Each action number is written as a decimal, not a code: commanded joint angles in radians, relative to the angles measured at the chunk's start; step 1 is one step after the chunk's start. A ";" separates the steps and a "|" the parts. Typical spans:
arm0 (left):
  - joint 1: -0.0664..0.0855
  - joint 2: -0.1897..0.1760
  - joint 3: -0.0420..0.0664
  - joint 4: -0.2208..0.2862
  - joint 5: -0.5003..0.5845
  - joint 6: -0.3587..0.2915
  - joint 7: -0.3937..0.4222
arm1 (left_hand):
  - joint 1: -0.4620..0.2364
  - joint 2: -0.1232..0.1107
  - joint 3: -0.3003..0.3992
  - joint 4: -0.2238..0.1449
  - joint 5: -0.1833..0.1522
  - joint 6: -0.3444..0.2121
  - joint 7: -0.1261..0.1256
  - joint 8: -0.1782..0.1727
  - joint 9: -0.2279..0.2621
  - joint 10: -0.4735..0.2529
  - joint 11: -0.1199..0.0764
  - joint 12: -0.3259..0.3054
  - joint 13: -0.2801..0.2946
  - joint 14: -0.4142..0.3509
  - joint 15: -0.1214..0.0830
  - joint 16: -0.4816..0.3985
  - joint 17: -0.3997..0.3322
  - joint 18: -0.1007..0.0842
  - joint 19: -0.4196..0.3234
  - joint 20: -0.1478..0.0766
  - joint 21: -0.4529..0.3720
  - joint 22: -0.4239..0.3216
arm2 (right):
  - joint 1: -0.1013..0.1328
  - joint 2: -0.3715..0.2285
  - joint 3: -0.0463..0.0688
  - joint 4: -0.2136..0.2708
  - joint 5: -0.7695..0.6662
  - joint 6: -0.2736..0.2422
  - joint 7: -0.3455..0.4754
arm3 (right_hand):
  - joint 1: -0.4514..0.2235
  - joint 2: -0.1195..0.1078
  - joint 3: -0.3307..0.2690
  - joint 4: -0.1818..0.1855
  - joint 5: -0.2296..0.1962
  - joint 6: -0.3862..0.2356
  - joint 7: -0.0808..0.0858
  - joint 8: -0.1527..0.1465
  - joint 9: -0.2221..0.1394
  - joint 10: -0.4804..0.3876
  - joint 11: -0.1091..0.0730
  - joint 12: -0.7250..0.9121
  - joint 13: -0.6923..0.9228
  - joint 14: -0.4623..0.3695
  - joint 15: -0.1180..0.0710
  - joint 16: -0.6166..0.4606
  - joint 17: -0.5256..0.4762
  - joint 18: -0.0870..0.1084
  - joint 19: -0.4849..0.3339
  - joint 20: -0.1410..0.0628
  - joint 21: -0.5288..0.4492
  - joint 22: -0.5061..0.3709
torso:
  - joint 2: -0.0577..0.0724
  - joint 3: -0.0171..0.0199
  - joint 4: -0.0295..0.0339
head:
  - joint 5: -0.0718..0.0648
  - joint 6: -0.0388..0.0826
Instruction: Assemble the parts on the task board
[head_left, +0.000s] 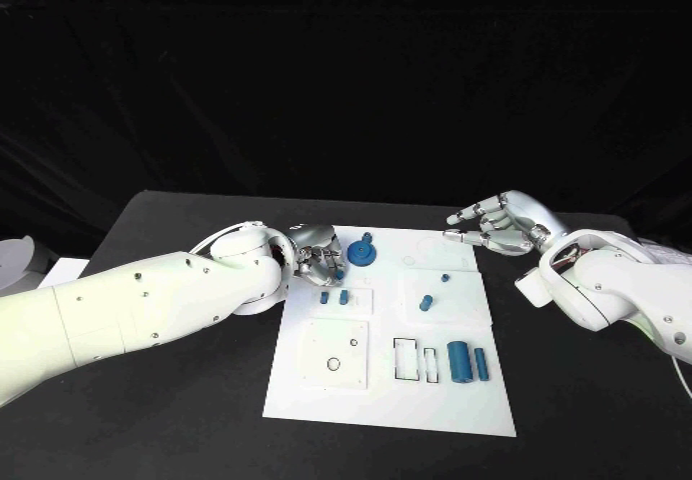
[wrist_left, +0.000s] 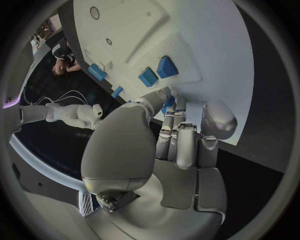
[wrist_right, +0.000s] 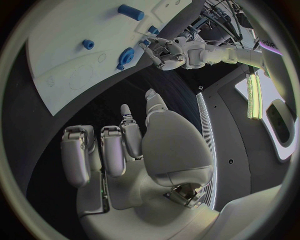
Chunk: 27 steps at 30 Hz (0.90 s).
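Note:
The white task board lies mid-table. My left hand hovers over the board's far left corner and pinches a small blue part between its fingertips. Just beside it a round blue gear-like part sits on the board, also seen from the right wrist. Two small blue blocks lie just nearer than the hand, close to its fingertips in the left wrist view. My right hand hangs off the board's far right corner, fingers loosely bent and holding nothing.
A short blue peg and a tiny blue piece lie mid-board. A thick blue cylinder and a slim one lie at the near right, beside two rectangular outlines. A square plate lies near left.

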<state>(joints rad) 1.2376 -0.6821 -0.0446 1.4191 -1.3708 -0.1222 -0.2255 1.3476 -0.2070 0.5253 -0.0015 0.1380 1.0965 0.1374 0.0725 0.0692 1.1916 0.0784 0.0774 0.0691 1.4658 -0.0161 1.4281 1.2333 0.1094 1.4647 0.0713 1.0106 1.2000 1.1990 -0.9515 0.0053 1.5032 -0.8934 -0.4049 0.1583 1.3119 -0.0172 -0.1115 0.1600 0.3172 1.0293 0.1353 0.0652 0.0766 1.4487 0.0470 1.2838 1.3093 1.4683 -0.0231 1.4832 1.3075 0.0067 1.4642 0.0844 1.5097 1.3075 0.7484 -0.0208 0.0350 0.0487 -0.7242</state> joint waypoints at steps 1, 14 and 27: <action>0.000 0.002 0.000 0.001 -0.003 0.016 -0.005 | -0.009 -0.006 -0.007 0.000 -0.006 -0.008 0.000 -0.007 -0.001 -0.010 0.000 -0.005 -0.001 0.038 0.004 -0.006 -0.004 -0.005 0.022 0.008 -0.006 -0.002 | -0.001 0.001 0.000 0.000 -0.003 0.012 0.007 | 0.005 0.003 -0.005 0.000 0.004 0.001 -0.002 0.002 0.001 -0.001 0.000 -0.007 0.106 0.071 -0.003 -0.002 0.123 0.020 0.046 -0.003 -0.004 0.158 | 0.000 -0.0004 -0.0003 | 0.000 0.000; 0.000 -0.002 0.000 0.001 -0.003 0.005 -0.008 | -0.008 -0.006 -0.008 0.000 -0.005 -0.016 0.004 -0.010 -0.003 -0.012 0.002 -0.004 0.000 0.037 0.006 -0.007 -0.006 -0.005 0.022 0.009 -0.010 -0.005 | -0.001 0.001 0.000 -0.002 -0.003 0.015 0.001 | 0.005 0.004 -0.006 0.000 0.005 0.001 -0.002 0.002 0.001 -0.003 0.000 -0.014 0.102 0.070 -0.003 -0.006 0.118 0.021 0.043 -0.003 -0.007 0.154 | 0.001 -0.0006 -0.0003 | 0.001 0.000; 0.001 -0.060 0.011 0.012 0.121 -0.043 0.011 | 0.018 -0.010 -0.089 -0.004 -0.005 -0.168 0.024 -0.010 -0.005 -0.157 0.024 -0.008 -0.005 0.028 0.023 -0.033 -0.059 0.009 0.019 0.024 -0.099 -0.065 | -0.002 -0.002 0.000 -0.026 -0.117 0.074 -0.064 | 0.114 0.017 0.008 -0.006 -0.018 0.010 0.009 0.004 0.001 -0.334 0.015 -0.965 -0.596 0.051 0.005 -0.087 0.027 0.044 -0.008 0.001 -0.077 0.058 | -0.001 -0.0002 -0.0003 | -0.003 0.004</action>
<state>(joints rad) 1.2380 -0.7362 -0.0356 1.4282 -1.3319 -0.1427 -0.2283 1.3570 -0.2169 0.4423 -0.0052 0.1380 0.9335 0.1608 0.0629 0.0636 1.0404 0.1027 0.0659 0.0625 1.4638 0.0001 1.4010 1.1753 0.1096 1.4683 0.0891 0.9155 1.1365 1.1981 -0.9533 0.0053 1.4780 -0.9333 -0.3785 0.1266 1.4180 0.0006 -0.1093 0.1535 0.3025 1.0255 0.1366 0.0652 0.0766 1.1075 0.0558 0.3428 0.7432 1.4683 -0.0231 1.4007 1.3073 0.0377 1.4520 0.0793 1.4324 1.3081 0.7486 -0.0219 0.0340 0.0472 -0.7220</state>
